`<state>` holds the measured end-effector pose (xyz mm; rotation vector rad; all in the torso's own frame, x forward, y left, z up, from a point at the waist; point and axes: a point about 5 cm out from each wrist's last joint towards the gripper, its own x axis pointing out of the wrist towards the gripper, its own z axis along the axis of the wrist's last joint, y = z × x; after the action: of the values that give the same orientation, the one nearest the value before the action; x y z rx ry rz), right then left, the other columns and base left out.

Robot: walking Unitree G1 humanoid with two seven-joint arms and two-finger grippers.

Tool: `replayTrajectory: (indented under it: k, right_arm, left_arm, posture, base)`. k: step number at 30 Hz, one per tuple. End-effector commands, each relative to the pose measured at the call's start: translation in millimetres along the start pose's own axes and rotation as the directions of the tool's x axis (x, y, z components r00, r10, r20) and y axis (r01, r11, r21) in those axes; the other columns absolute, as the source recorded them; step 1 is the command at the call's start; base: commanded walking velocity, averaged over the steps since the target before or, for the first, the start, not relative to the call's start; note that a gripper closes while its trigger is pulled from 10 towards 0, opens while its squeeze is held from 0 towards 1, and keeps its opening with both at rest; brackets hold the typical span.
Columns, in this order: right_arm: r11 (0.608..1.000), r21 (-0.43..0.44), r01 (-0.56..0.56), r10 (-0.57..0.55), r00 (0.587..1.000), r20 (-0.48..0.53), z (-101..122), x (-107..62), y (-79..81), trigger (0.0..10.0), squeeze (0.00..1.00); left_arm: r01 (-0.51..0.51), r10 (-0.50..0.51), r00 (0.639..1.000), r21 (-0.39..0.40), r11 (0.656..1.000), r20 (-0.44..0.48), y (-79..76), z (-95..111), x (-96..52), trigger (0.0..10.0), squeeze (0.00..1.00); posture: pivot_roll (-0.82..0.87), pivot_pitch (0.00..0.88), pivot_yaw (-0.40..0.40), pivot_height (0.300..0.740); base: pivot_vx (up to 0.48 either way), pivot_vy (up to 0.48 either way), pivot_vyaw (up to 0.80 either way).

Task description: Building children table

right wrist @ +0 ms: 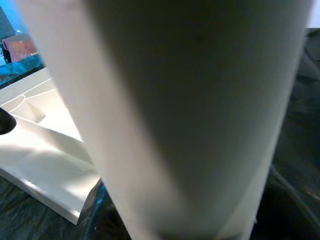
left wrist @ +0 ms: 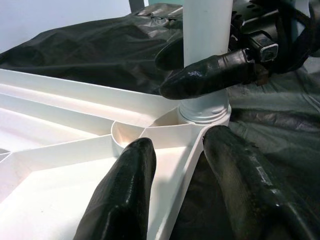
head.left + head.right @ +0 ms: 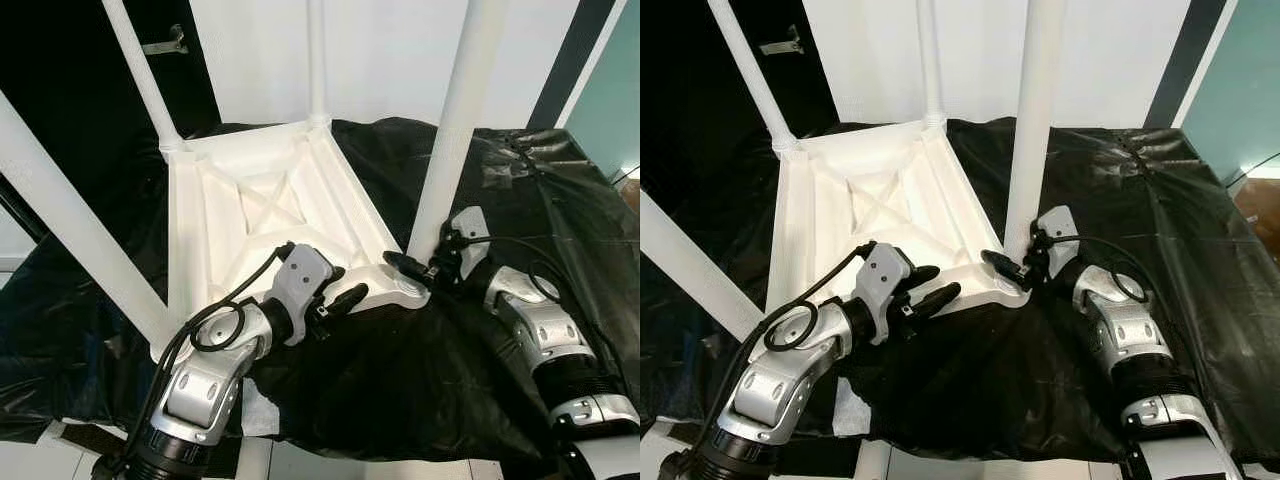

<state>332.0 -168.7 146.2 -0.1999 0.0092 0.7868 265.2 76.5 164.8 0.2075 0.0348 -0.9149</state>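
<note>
Left wrist: right gripper (image 2: 200, 70) grips leg (image 2: 205, 55) (upright).

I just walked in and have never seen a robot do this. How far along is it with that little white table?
Well along, it seems. The white tabletop lies upside down on black sheeting, with four white legs standing in its corners. The right gripper is around the base of the nearest leg, while the left gripper straddles the tabletop's edge. Probably left: finishing that leg and turning the table upright.
</note>
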Motion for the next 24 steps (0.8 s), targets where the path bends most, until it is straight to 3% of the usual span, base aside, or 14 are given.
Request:
replayTrajectory:
  k: [1, 2, 3, 4, 5, 9, 11, 12, 16, 18, 20, 21, 22, 24]
  right_arm:
    - [0.999, 0.042, 0.002, 0.0, 0.998, -0.057, -14.7, -2.2, 2.7, 0.0, 0.0]
    - [0.999, 0.043, 0.018, -0.016, 0.998, -0.056, -14.8, -2.8, 1.0, 0.0, 0.0]
    - [0.996, 0.032, 0.079, -0.076, 0.995, -0.07, -15.9, -3.3, -1.8, 5.5, 0.0]
    - [0.993, 0.023, 0.119, -0.117, 0.99, -0.08, -16.6, -3.5, -3.6, 5.5, 0.0]
    - [0.984, 0.009, 0.178, -0.176, 0.98, -0.09, -18.1, -3.7, -4.2, 10.0, 0.0]
    - [0.958, -0.021, 0.284, -0.285, 0.954, -0.091, -19.9, -3.4, 1.3, 10.0, 0.0]
    - [0.919, 0.039, 0.393, -0.387, 0.916, -0.104, -23.5, -3.2, 7.1, 10.0, 0.0]
    - [0.919, 0.039, 0.393, -0.387, 0.916, -0.104, -23.5, -3.2, 7.1, 10.0, 0.0]
    - [0.834, 0.068, 0.548, -0.538, 0.834, -0.12, -27.5, -0.3, 22.1, 10.0, 0.0]
    - [0.761, 0.078, 0.643, -0.633, 0.764, -0.127, -28.5, 1.3, 28.0, 10.0, 0.0]
    - [0.655, 0.099, 0.749, -0.736, 0.662, -0.142, -29.8, 2.0, 33.4, 10.0, 0.0]
    - [0.655, 0.099, 0.749, -0.736, 0.662, -0.142, -29.8, 2.0, 33.4, 10.0, 0.0]
    - [0.587, 0.138, 0.798, -0.785, 0.602, -0.148, -29.2, 1.9, 37.5, 10.0, 0.0]
    - [0.499, 0.189, 0.846, -0.833, 0.528, -0.163, -28.1, 0.9, 42.8, 10.0, 0.0]
  left_arm:
    - [-0.028, 0.028, 1.0, -0.001, 1.0, 0.008, 1.7, 2.2, 0.3, 10.0, 0.0]
    - [-0.026, 0.026, 1.0, -0.001, 1.0, 0.009, 1.7, 2.4, 0.6, 10.0, 0.0]
    - [-0.023, 0.023, 1.0, -0.002, 1.0, 0.009, 1.6, 2.5, 0.5, 10.0, 0.0]
    - [-0.022, 0.022, 1.0, -0.003, 1.0, 0.009, 1.5, 2.6, 0.3, 10.0, 0.0]
    - [-0.02, 0.02, 1.0, -0.003, 1.0, 0.007, 1.2, 2.1, 0.1, 10.0, 0.0]
    - [-0.016, 0.016, 1.0, -0.004, 1.0, 0.003, -0.2, 0.7, -0.3, 10.0, 0.0]
    - [-0.015, 0.015, 1.0, -0.007, 1.0, 0.002, -0.9, 0.2, -1.1, 10.0, 0.0]
    - [-0.015, 0.015, 1.0, -0.007, 1.0, 0.002, -0.9, 0.2, -1.1, 10.0, 0.0]
    - [-0.012, 0.012, 1.0, -0.01, 1.0, 0.002, -1.9, 0.1, -1.7, 10.0, 0.0]
    - [-0.007, 0.007, 1.0, -0.01, 1.0, 0.001, -2.6, -0.2, -1.6, 10.0, 0.0]
    - [-0.002, 0.002, 1.0, -0.008, 1.0, 0.0, -3.3, -0.6, -0.9, 10.0, 0.0]
    - [-0.002, 0.002, 1.0, -0.008, 1.0, 0.0, -3.3, -0.6, -0.9, 10.0, 0.0]
    - [0.0, 0.0, 1.0, -0.007, 1.0, 0.0, -3.5, -0.6, -0.6, 10.0, 0.0]
    - [0.002, -0.002, 1.0, -0.006, 1.0, 0.001, -3.7, -0.5, -0.2, 10.0, 0.0]
  posture:
    - [-0.04, 0.0, 0.014, 0.74]
    - [-0.04, 0.0, 0.014, 0.74]
    - [-0.04, 0.001, 0.015, 0.74]
    - [-0.04, 0.001, 0.015, 0.74]
    - [-0.04, 0.002, 0.015, 0.74]
    - [-0.04, 0.005, 0.014, 0.74]
    - [-0.04, 0.006, 0.013, 0.74]
    - [-0.04, 0.006, 0.013, 0.74]
    - [-0.04, 0.004, 0.016, 0.74]
    - [-0.04, 0.003, 0.015, 0.74]
    - [-0.04, 0.0, 0.014, 0.74]
    - [-0.04, 0.0, 0.014, 0.74]
    - [-0.04, 0.0, 0.015, 0.74]
    - [-0.04, 0.0, 0.015, 0.74]
  base:
    - [0.0, 0.0, 0.0]
    - [0.0, 0.0, 0.0]
    - [0.0, 0.0, 0.0]
    - [0.0, 0.0, 0.0]
    - [0.0, 0.0, 0.0]
    - [0.0, 0.0, 0.0]
    - [0.0, 0.0, 0.0]
    - [0.0, 0.0, 0.0]
    - [0.0, 0.0, 0.0]
    - [0.0, 0.0, 0.0]
    - [0.0, 0.0, 0.0]
    - [0.0, 0.0, 0.0]
    - [0.0, 0.0, 0.0]
    - [0.0, 0.0, 0.0]
